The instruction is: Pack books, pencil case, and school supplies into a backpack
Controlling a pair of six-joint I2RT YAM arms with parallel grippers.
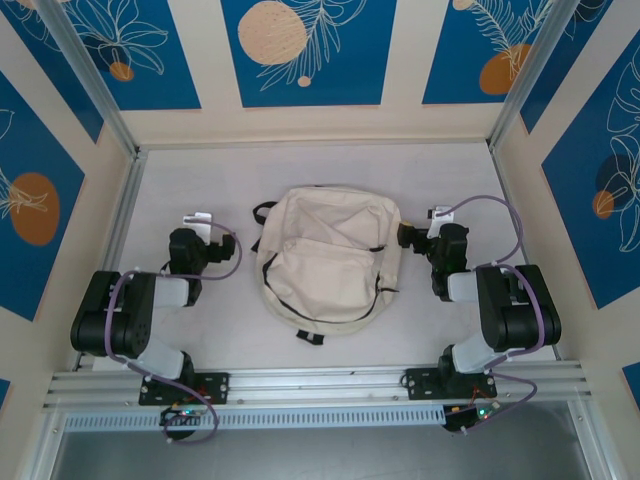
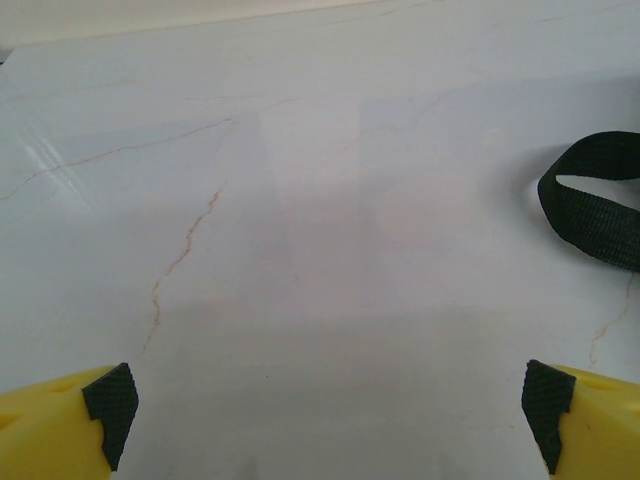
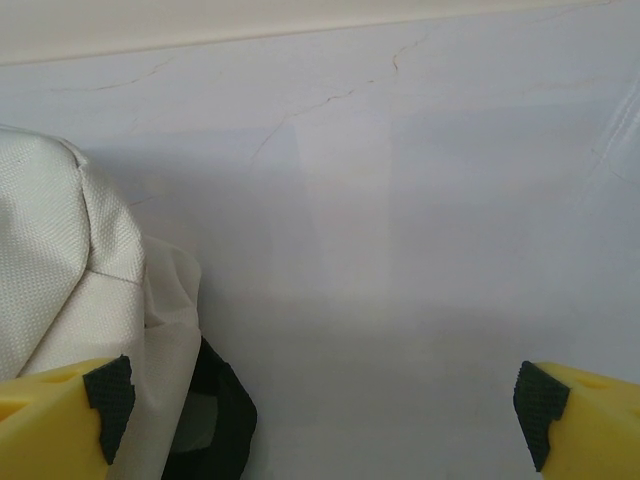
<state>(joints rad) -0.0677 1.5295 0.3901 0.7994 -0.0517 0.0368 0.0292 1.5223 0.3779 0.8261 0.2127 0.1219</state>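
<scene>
at the near edge of the desk (image 1: 250,345) my two arms sit bolted, and both hands are empty. my left hand (image 2: 325,400) stands wide over bare desk, with one black strap loop (image 2: 590,210) lying ahead to its right. my right hand (image 3: 325,400) is spread just as wide, and the bag's cream cloth is just beside its left finger.

between the hands, in the middle of the desk, lies the backpack (image 1: 325,255). it is flat on its back with the front pocket up and toward the near edge, well short of the far edge.

i judge it light and soft: slack woven canvas that looks unfilled, so it will sag and fold rather than lift as one piece. the cloth should give decent friction. the black webbing or a pinch of fabric beside a zipper line looks like the best hold, with the other hand pinning the body. i cannot tell whether the main zipper is open.

count: one backpack, two hands.
</scene>
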